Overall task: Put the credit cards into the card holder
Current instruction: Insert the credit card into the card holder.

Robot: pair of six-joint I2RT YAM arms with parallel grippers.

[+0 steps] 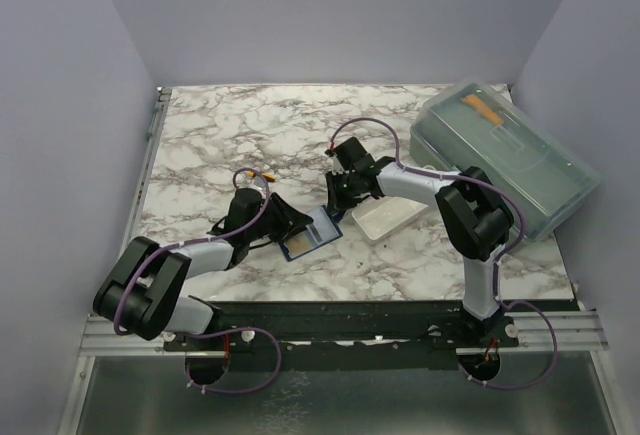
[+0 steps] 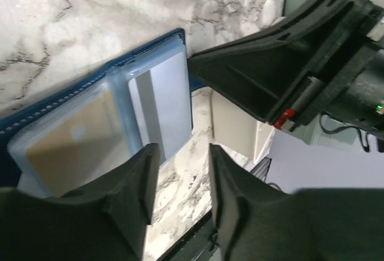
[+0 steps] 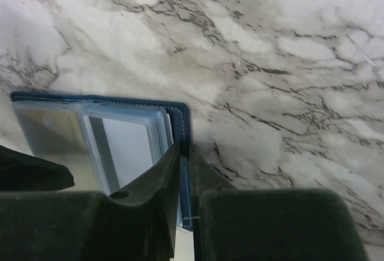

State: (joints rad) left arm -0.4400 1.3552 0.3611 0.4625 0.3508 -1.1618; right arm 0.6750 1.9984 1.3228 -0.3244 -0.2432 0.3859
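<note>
Near the near edge of the worktop [image 1: 200,145], about midway along it, the holder [image 1: 311,232] lies open between the two grippers. From above it is only a small navy square with a pale inside, and the cards can just be made out.

The wrist views show more. The left gripper [image 2: 183,180] is at the holder's left side, released, its fingers apart with bare marble between them; one finger overlaps the edge of a sleeve. In the holder, the tan card [image 2: 78,132] sits behind the left clear sleeve and the grey card [image 2: 165,99] behind the right one. Only the right wrist view shows the grip of the right gripper [image 3: 185,174]: it is clenched on the holder's stitched navy edge on the right.

Only the top view shows the whole layout. The tray [image 1: 385,217] is just right of the holder, and the box [image 1: 520,170] is in the far right corner.

The count is two cards, one holder, one tray, one box and two grippers.
</note>
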